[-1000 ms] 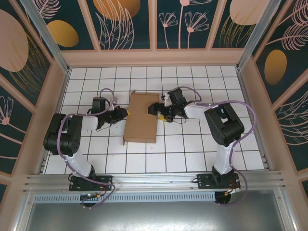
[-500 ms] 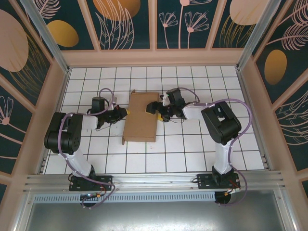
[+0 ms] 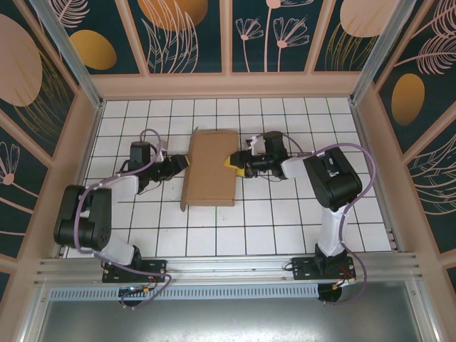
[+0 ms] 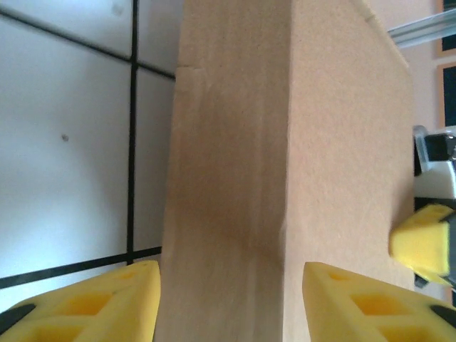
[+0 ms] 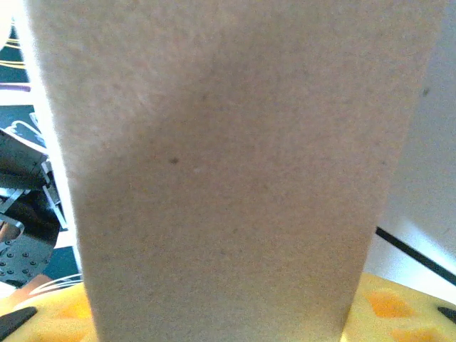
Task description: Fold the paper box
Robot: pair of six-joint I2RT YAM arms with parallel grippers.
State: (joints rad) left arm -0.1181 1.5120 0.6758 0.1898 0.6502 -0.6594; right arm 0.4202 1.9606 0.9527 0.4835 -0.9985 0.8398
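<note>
The paper box (image 3: 210, 169) is a slim brown cardboard mailer lying flat in the middle of the tiled table. My left gripper (image 3: 180, 165) is at its left edge. In the left wrist view the yellow fingers (image 4: 100, 303) stand open on either side of the box's side wall (image 4: 224, 178), one low by the table, one over the top face. My right gripper (image 3: 234, 162) is at the box's right edge. In the right wrist view cardboard (image 5: 221, 164) spans the whole gap between the yellow fingers (image 5: 399, 306), touching both.
The white gridded table (image 3: 285, 221) is ringed by a wooden frame, with an aluminium rail (image 3: 228, 267) along the near edge. Cables loop over both arms. Free tiles lie in front of and behind the box.
My left arm rose a little and its shut jaws opened around the box's left wall. The right gripper's wide jaws closed in on the right edge. The box shifted slightly.
</note>
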